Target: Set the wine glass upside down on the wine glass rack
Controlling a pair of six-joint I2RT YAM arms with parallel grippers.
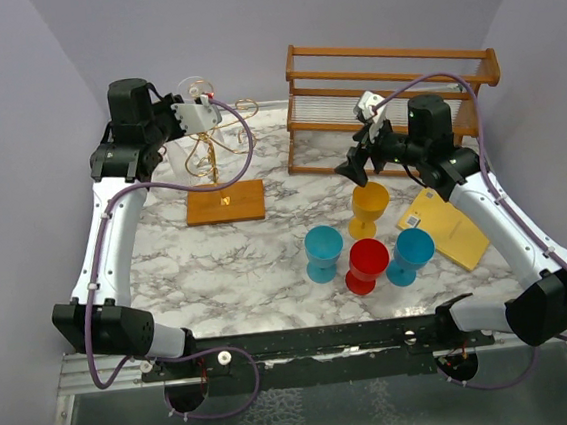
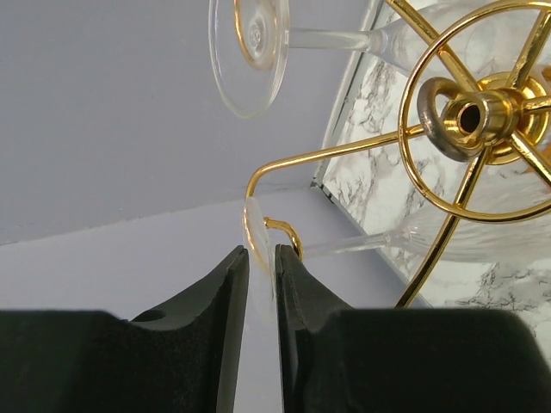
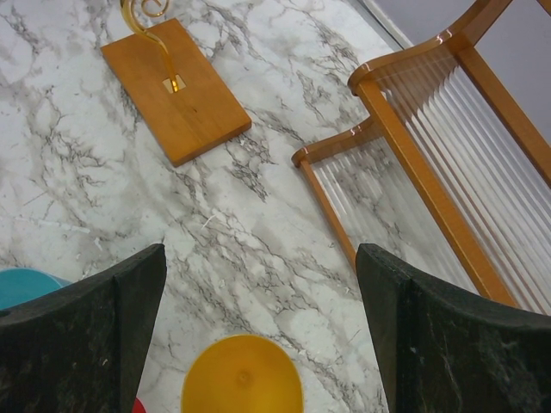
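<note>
The marble bench [image 1: 258,265] carries the wine glass rack [image 1: 225,202]. Right of it stand a wooden slatted rack [image 1: 392,91], a yellow goblet [image 1: 369,207], a red goblet [image 1: 367,265], a blue goblet [image 1: 324,252], a second blue goblet [image 1: 410,255] and a flat yellow pad [image 1: 448,229].

My top view looks down from behind the near edge and takes in the whole worktop [image 1: 267,254]. The left wrist view sits close against the top of the rack [image 2: 469,120], with the wall [image 2: 129,129] beyond. The right wrist view looks down from a little lower and shares the rack's base [image 3: 176,90] with the top view.
</note>
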